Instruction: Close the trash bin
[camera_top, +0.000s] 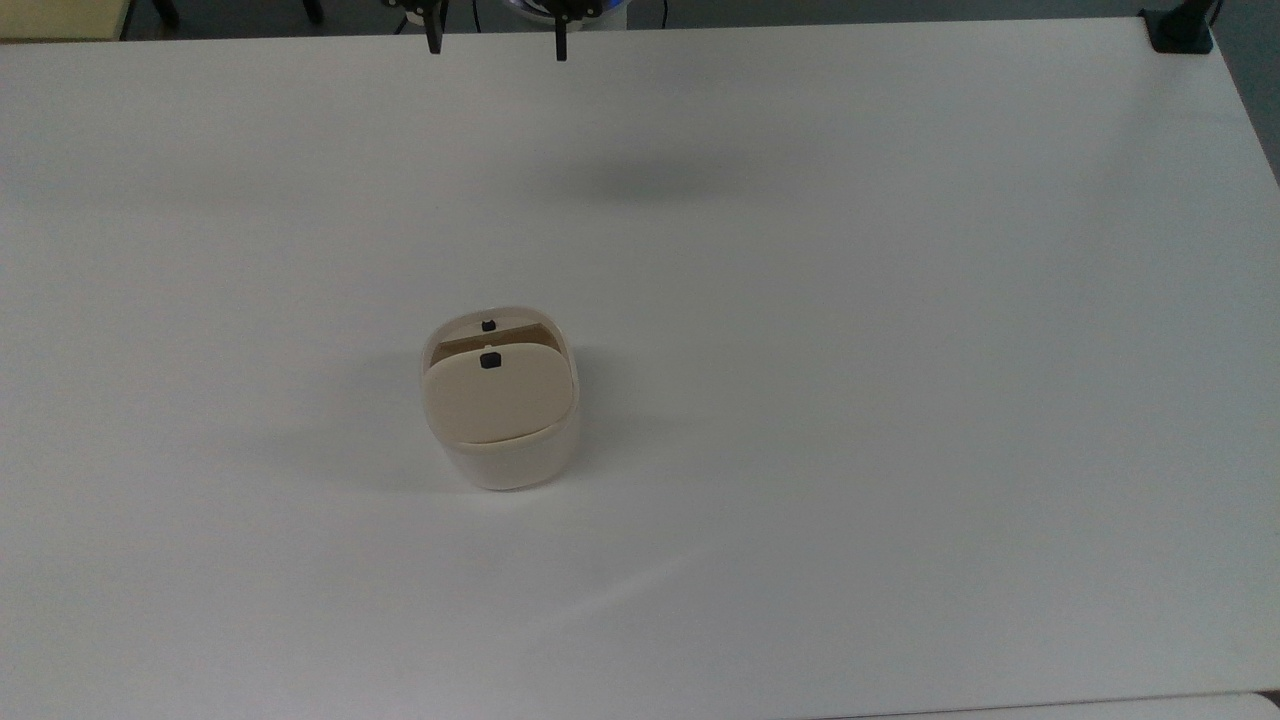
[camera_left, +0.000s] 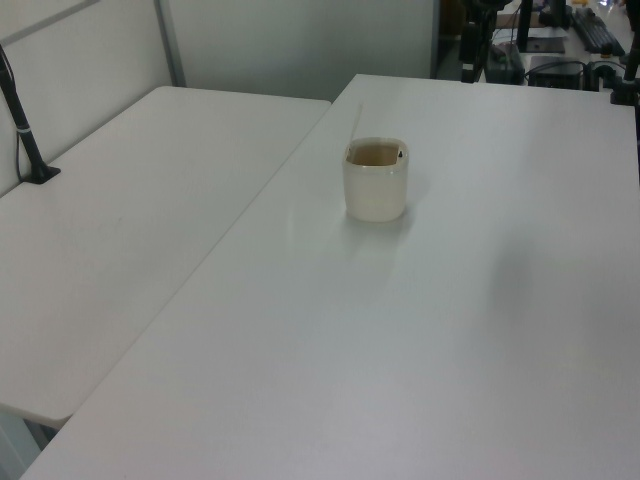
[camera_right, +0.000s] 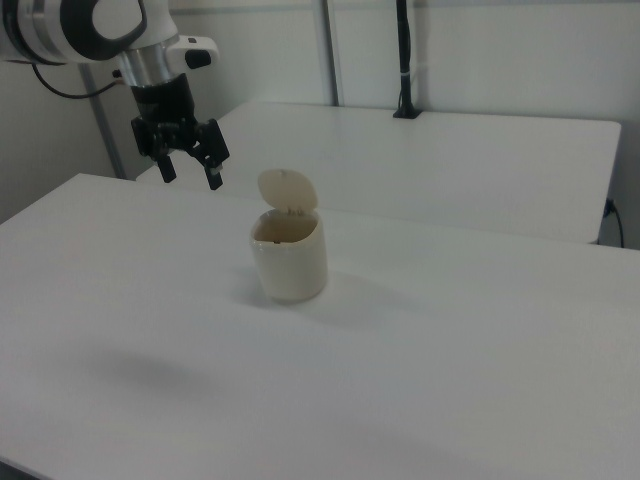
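Looking down in the top view, I see my pincer (camera_top: 497, 40) at the upper edge, its two dark fingers (camera_top: 433, 38) spread wide with nothing between them; the trash bin (camera_top: 500, 405) stands well below my fingertips in that picture, out on the white table (camera_top: 900, 350), its beige lid (camera_top: 492, 392) swung up and the small black button (camera_top: 489, 360) near the lid's upper edge; a second dark spot sits on the rim just above it; no lettering or label can be read on the bin.

In the left view the trash bin (camera_left: 376, 180) stands alone on the table (camera_left: 400, 350), mouth uncovered, brownish inside; a second white table (camera_left: 130, 220) lies beside it to the left view's left; no writing shows.

In the right view my pincer (camera_right: 190, 171) hangs above the table (camera_right: 400, 380), fingers apart and gripping nothing; the trash bin (camera_right: 289, 260) is to the right of and lower than my fingertips, clear of them, its lid (camera_right: 287, 190) standing upright; its walls are plain cream, no brand legible.
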